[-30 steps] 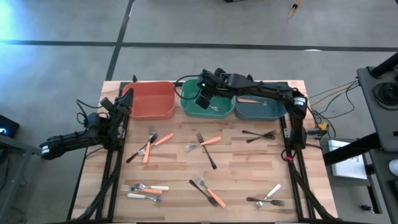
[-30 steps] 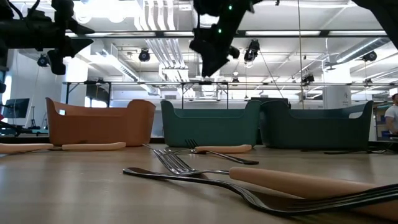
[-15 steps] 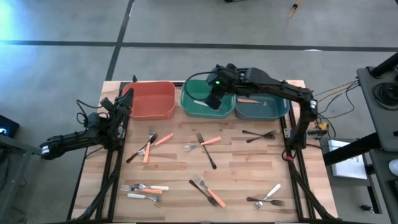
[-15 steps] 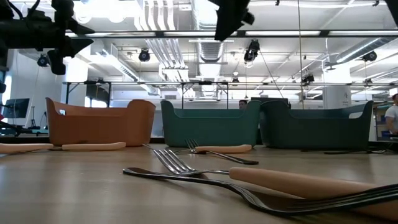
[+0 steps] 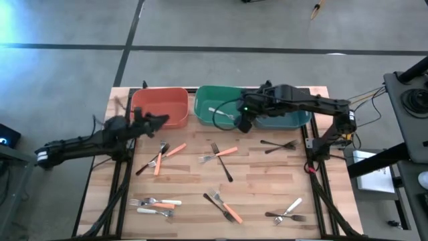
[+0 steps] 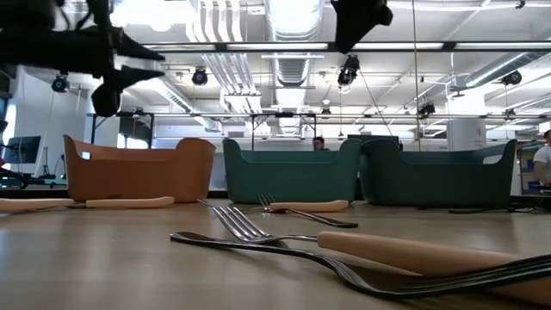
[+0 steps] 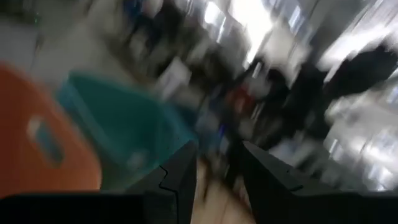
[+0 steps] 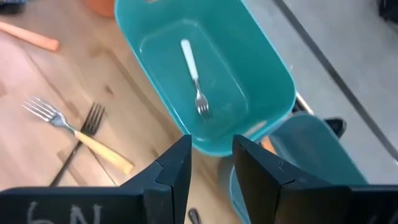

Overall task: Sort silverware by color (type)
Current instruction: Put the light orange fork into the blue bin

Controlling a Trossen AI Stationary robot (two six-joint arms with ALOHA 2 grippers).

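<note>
Silverware is mostly still loose on the wooden table (image 5: 267, 194), with only a white-handled fork (image 5: 221, 112) lying in the green bin (image 5: 200, 107) at the far edge. That same fork shows clearly in the right wrist view, flat on the bin floor with tines toward the camera.

Bins sit in a row along the far edge: orange bin (image 5: 160, 107) toward the far left, green in the middle, teal bin (image 5: 297, 119) toward the far right, all just beside each other.

Right gripper (image 5: 245, 124) hangs over the near rim where the green and teal bins meet, fingers (image 8: 177, 168) slightly apart with nothing between them. Left gripper (image 5: 155, 121) is up in the air by the near rim of the orange bin, fingers parted a bit too, nothing held as far as I can see, but the left wrist view is a total smear.

Loose forks: an orange-handled fork (image 5: 221, 153) crossed with a black-handled fork (image 5: 223, 164) around the middle, a crossed bunch (image 5: 159, 156) nearer the left edge, two crossed black pieces (image 5: 277, 144) close to the right edge just in front of the teal bin. Near edge has a little heap (image 5: 155, 206) toward the left corner, another crossed pair (image 5: 223, 206) in the middle, and a white and black pair (image 5: 287, 213) toward the right corner.

Most open room is the strip between the bins and the middle forks, plus the stretch across the table between the middle and near groups.
</note>
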